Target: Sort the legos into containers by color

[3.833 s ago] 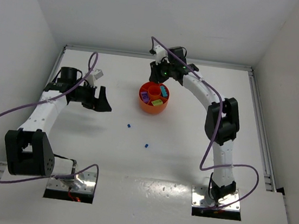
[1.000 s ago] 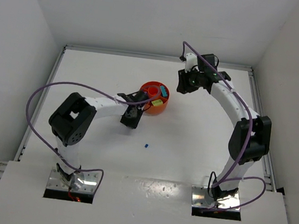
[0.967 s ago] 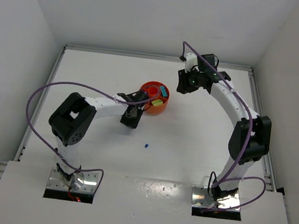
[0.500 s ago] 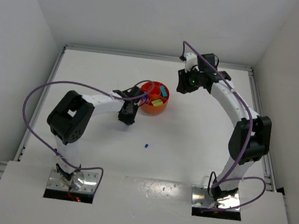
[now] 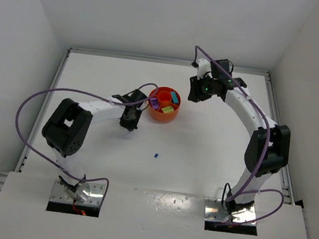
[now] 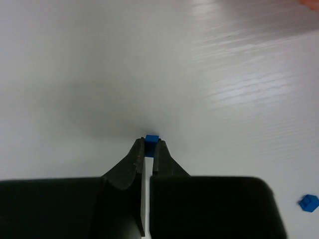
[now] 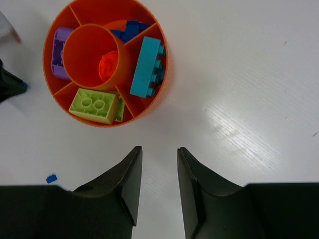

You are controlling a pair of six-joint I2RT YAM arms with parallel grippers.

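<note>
Left fingers (image 6: 130, 167) pinch a tiny blocky blue brick (image 6: 151, 139); right fingers (image 7: 127, 184) stand apart.

Orange bowl (image 7: 99, 122), sorted bricks (image 7: 148, 67) inside, blue brick (image 6: 151, 138) pinched (another brick (image 5: 156, 153) loose)

Left of the bowl (image 5: 162, 117), left fingers (image 6: 133, 160) pinch 1 brick (image 6: 151, 138) (loose brick (image 5: 156, 153) lies before them).

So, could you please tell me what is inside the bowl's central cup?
One orange brick lies in the cup; whatever may sit under that brick is covered.
</note>
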